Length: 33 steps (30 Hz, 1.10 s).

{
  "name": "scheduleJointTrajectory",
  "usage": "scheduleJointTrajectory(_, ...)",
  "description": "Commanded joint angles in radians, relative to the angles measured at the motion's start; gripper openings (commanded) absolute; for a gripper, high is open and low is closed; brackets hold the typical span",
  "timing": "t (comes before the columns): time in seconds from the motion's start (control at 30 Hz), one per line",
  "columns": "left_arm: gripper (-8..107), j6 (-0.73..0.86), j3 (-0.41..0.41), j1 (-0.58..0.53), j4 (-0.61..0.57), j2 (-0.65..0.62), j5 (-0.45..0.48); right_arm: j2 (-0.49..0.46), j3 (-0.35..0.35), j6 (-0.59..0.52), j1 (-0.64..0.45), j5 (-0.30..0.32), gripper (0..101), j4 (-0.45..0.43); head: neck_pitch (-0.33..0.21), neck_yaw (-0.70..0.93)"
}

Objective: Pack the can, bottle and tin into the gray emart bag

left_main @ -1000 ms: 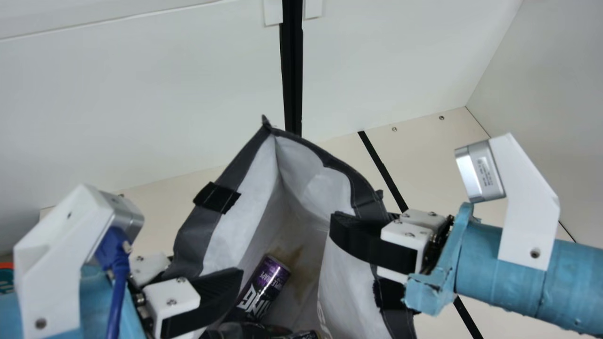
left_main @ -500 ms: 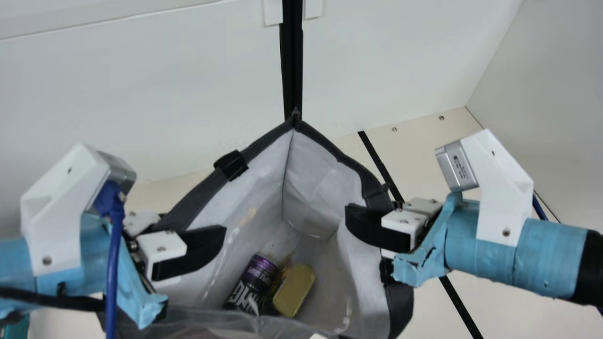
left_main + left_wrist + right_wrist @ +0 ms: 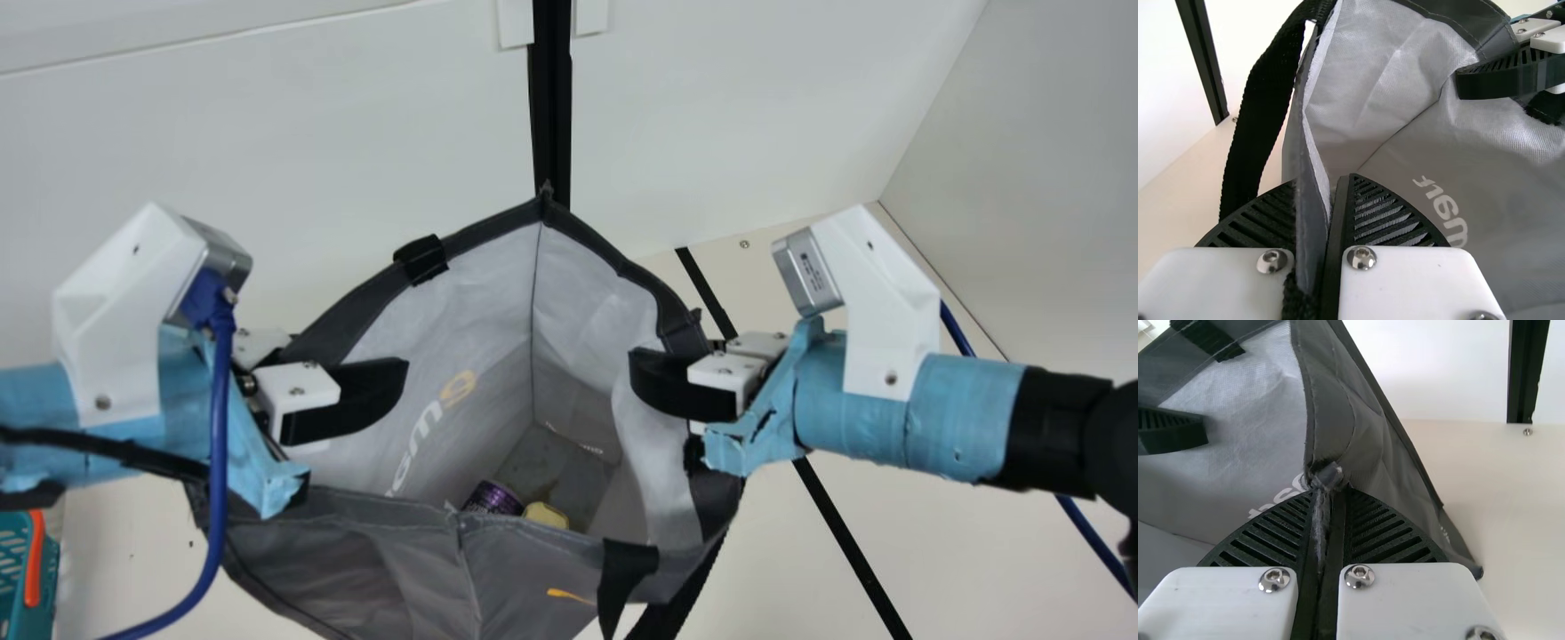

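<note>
Both grippers hold the gray bag [image 3: 373,533] by opposite sides of its rim, its mouth spread between them. In the main view my left gripper [image 3: 342,400] is at the left side and my right gripper [image 3: 680,382] at the right side. The purple can [image 3: 492,500] lies deep inside, beside the yellowish tin [image 3: 545,514]; the bag's near wall partly covers both. In the left wrist view my left gripper [image 3: 1331,200] is shut on the rim; in the right wrist view my right gripper [image 3: 1328,510] is shut on it too. I cannot make out the bottle.
A teal object with an orange edge [image 3: 18,569] stands at the table's near left. White walls rise behind the bag, with a black post [image 3: 553,107] at the back. A blue cable hangs below my left wrist.
The bag's near side has come up into sight and its mouth has spread. Both arms have moved toward the top of the view, and the can and tin now show lower behind the near wall.
</note>
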Motion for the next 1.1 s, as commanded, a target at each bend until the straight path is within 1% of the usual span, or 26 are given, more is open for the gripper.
scheduleJointTrajectory(0.0,10,0.005,-0.016,0.004,-0.005,0.014,-0.002,0.017,-0.005,-0.005,0.020,-0.019,0,-0.007,-0.023,-0.002)
scheduleJointTrajectory(0.3,10,0.024,-0.092,0.026,-0.010,0.082,-0.002,0.099,-0.039,-0.016,0.102,-0.108,0,-0.033,-0.023,-0.002)
scheduleJointTrajectory(0.6,10,0.033,-0.153,0.040,-0.010,0.136,-0.002,0.169,-0.077,-0.010,0.153,-0.171,0,-0.062,-0.023,-0.002)
scheduleJointTrajectory(0.7,10,0.035,-0.170,0.049,-0.016,0.151,-0.002,0.170,-0.077,-0.013,0.152,-0.177,0,-0.061,-0.023,-0.002)
scheduleJointTrajectory(1.07,10,0.034,-0.169,0.048,-0.015,0.151,-0.001,0.170,-0.077,-0.013,0.152,-0.177,0,-0.062,-0.023,-0.002)
